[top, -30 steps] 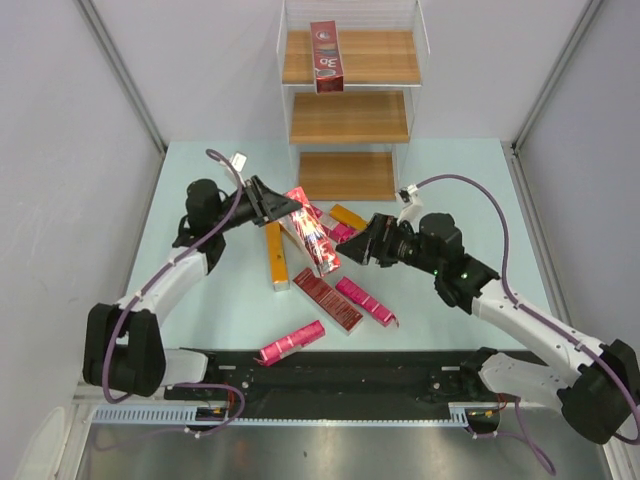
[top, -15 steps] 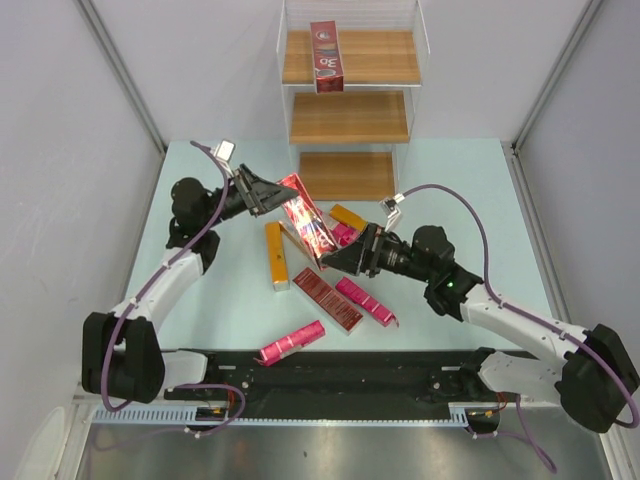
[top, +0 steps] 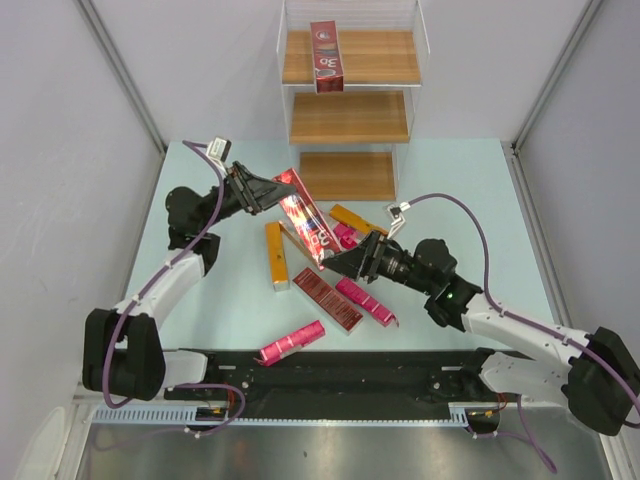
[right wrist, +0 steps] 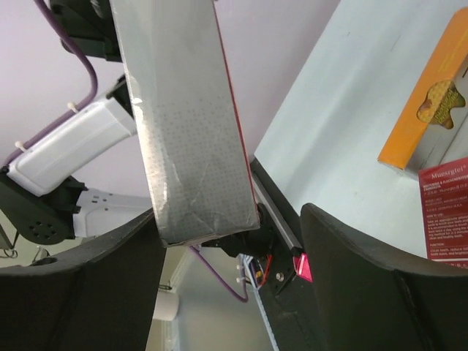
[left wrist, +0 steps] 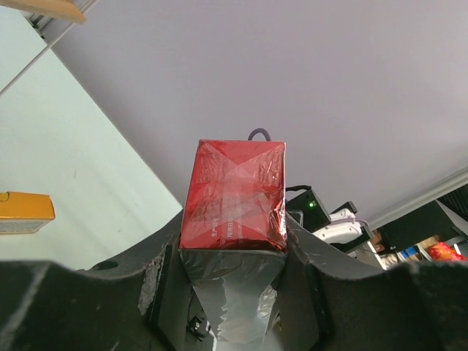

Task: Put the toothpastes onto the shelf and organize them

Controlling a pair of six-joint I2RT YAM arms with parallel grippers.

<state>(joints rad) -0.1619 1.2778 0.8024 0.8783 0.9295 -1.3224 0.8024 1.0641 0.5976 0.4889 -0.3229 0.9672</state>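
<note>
My left gripper (top: 268, 192) is shut on the upper end of a dark red toothpaste carton (top: 303, 215), held tilted above the table; in the left wrist view the carton (left wrist: 235, 197) sits clamped between both fingers. My right gripper (top: 338, 262) is open at the carton's lower end. In the right wrist view the carton's silver side (right wrist: 190, 131) hangs between the jaws, close to the left finger, with a gap to the right finger (right wrist: 365, 278). The shelf (top: 350, 118) stands at the back, with one red carton (top: 326, 55) lying flat on its top board.
Loose cartons lie on the table under the arms: an orange one (top: 276, 255), a dark red one (top: 326, 298), pink ones (top: 365, 301) (top: 291, 342) and another orange one (top: 350, 217) near the shelf's foot. The black base rail (top: 340, 372) runs along the near edge.
My left gripper has drawn the red carton up and to the back left. My right arm has reached left, bringing its narrowing jaws around the carton's lower end.
</note>
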